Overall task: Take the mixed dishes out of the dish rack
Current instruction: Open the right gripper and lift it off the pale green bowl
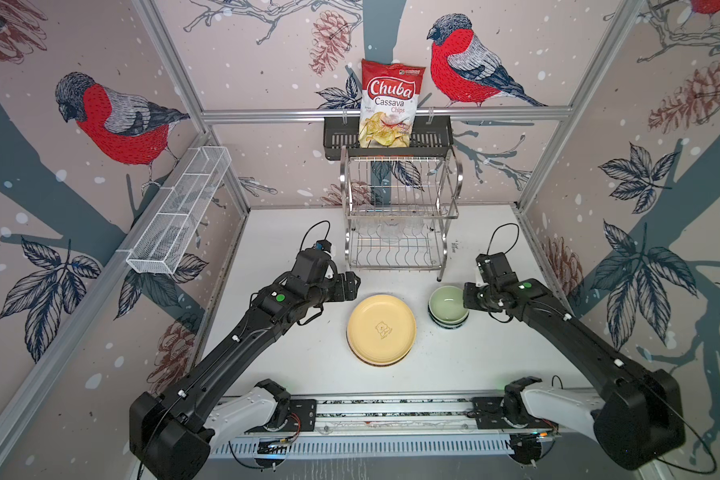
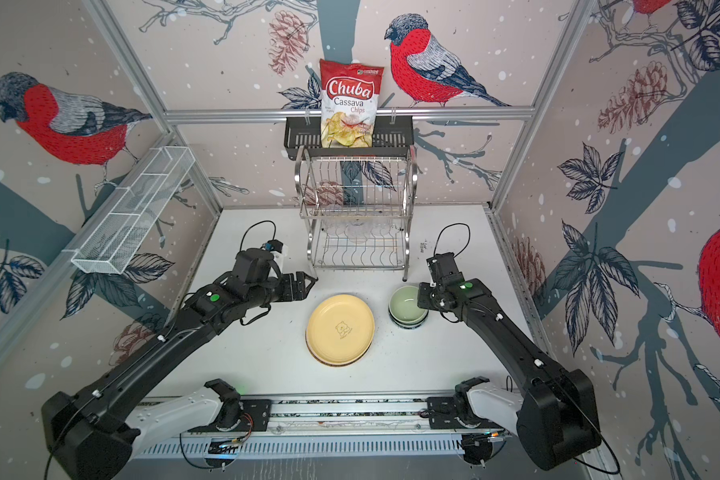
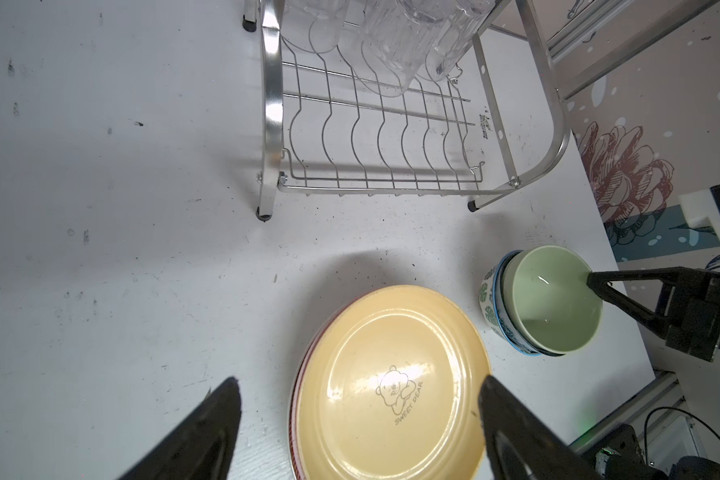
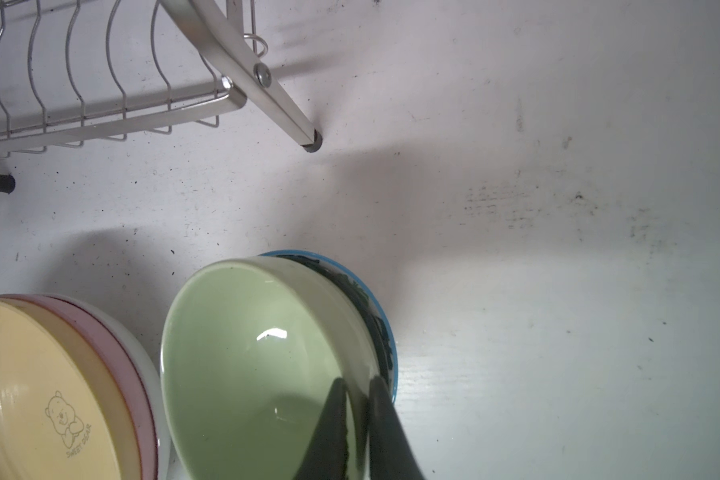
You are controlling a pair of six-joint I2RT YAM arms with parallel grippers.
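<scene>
The steel dish rack (image 1: 400, 183) (image 2: 308, 216) stands at the back of the table, and clear glass (image 3: 391, 50) shows in it. In front lies a stack of plates: cream-yellow plate (image 1: 381, 328) (image 3: 391, 374) on top, pink plate (image 4: 117, 345) and white plate (image 4: 150, 365) beneath. To its right sits a pale green bowl (image 1: 447, 305) (image 4: 258, 365), nested in a blue-rimmed bowl (image 4: 385, 324) and a leaf-print bowl (image 3: 486, 295). My right gripper (image 4: 358, 381) (image 1: 466, 297) is shut on the green bowl's rim. My left gripper (image 3: 360, 382) (image 2: 312, 279) hangs open over the plates, holding nothing.
A black slotted basket (image 1: 337, 137) on the back wall holds a chips bag (image 1: 387, 104), just above the rack. A long white mesh tray (image 1: 179, 212) hangs on the left wall. The arms' base rail (image 1: 391, 411) runs along the front edge.
</scene>
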